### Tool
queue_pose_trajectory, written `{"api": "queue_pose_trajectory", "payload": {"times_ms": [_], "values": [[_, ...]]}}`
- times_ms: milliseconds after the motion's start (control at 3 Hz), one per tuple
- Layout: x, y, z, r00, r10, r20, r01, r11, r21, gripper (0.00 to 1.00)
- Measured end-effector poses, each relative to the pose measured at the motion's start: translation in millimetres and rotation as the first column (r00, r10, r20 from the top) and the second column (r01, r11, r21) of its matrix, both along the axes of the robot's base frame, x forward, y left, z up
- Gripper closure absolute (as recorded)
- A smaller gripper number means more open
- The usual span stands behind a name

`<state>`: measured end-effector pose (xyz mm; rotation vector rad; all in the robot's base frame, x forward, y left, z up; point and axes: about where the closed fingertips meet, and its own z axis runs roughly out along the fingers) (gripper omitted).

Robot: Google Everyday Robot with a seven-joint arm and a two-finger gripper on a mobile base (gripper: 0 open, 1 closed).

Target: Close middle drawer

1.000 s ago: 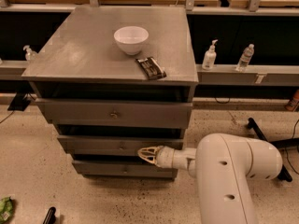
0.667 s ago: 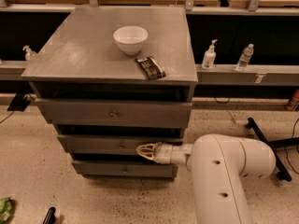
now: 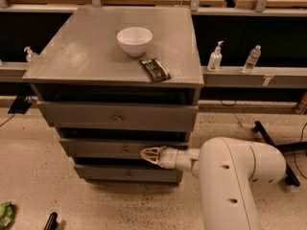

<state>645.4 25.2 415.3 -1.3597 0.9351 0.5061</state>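
One item open: middle drawer (image 3: 96,148) judged slightly out, dark gap above front. Gripper (image 3: 147,153) closed, empty, tip at panel beside knob (image 3: 125,150). Final push outstanding.

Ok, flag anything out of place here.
The middle drawer sits slightly out, a dark gap above its front; the tool is at that front, right of the knob. A green scrap lies on the floor.

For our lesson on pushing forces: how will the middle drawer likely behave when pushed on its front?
The middle drawer looks rigid, so it should slide in, not flex. The gripper sits at its front, right of the knob, so an off-centre push might skew it.
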Motion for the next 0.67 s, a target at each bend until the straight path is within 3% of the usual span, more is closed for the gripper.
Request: {"api": "queue_pose_trajectory", "payload": {"times_ms": [667], "values": [[-43, 23, 11, 0.9939, 0.108, -0.021, -0.106, 0.990, 0.088, 1.00]]}}
